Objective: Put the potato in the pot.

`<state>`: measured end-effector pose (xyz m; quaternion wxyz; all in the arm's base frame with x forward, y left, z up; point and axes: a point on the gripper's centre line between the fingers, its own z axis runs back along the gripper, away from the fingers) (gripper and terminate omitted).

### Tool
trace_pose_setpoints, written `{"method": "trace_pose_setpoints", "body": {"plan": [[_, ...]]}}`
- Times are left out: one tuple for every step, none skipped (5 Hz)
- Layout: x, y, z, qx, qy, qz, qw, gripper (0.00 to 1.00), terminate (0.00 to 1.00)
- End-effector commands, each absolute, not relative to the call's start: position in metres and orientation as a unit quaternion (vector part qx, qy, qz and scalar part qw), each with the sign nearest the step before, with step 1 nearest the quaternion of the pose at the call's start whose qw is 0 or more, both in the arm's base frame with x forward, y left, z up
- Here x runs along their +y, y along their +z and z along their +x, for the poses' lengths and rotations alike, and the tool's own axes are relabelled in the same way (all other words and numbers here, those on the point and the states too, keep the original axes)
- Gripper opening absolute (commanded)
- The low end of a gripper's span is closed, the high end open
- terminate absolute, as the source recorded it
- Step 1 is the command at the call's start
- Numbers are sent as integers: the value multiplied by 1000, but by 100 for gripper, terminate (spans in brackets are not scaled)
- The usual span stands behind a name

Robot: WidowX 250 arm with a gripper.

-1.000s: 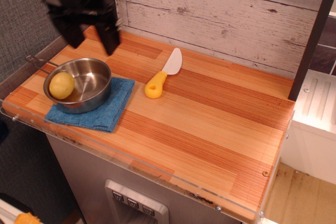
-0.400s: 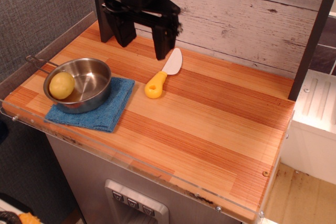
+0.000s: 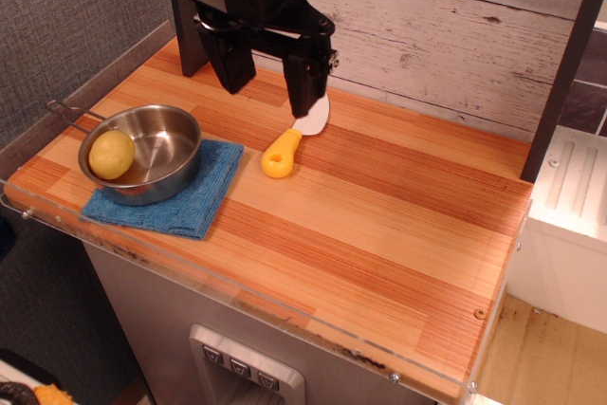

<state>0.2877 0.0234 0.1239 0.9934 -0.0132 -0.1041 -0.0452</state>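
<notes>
1. Gripper (image 3: 268,92): black, two-fingered, hanging above the rear part of the desk with its fingers spread apart and nothing between them. One fingertip (image 3: 303,101) overlaps the blade of the toy knife (image 3: 285,144) in this view; whether it touches the blade cannot be told.

2. Potato (image 3: 112,155): pale yellow, lying inside the pot (image 3: 142,152) against its left inner wall, near the desk's front-left corner. It already lay there earlier; the open gripper is still approaching the toy knife.

3. Doing the approach well, as a judgement: the open fingers should come straight down to the toy knife, without sweeping leftward toward the pot, so that neither the pot's rim nor its thin wire handle (image 3: 71,111) is nudged and the potato stays settled.

4. Blue cloth (image 3: 194,192): folded under the pot, its right half bare. A knock to the pot could slide it on this cloth toward the front edge.

5. Toy knife: yellow handle, white blade, lying diagonally near the middle of the rear half of the desk, just right of the cloth. It sits directly under the gripper and is the nearest thing to be disturbed by a careless descent.

6. Wooden desk (image 3: 379,234): bare over its right half. A whitewashed plank wall (image 3: 427,26) stands along the rear edge, limiting backward travel.
</notes>
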Motion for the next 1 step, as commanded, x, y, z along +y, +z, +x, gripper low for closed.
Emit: {"method": "trace_pose_setpoints", "body": {"plan": [[24,131,282,-122,-43,-13,992,100,100]]}}
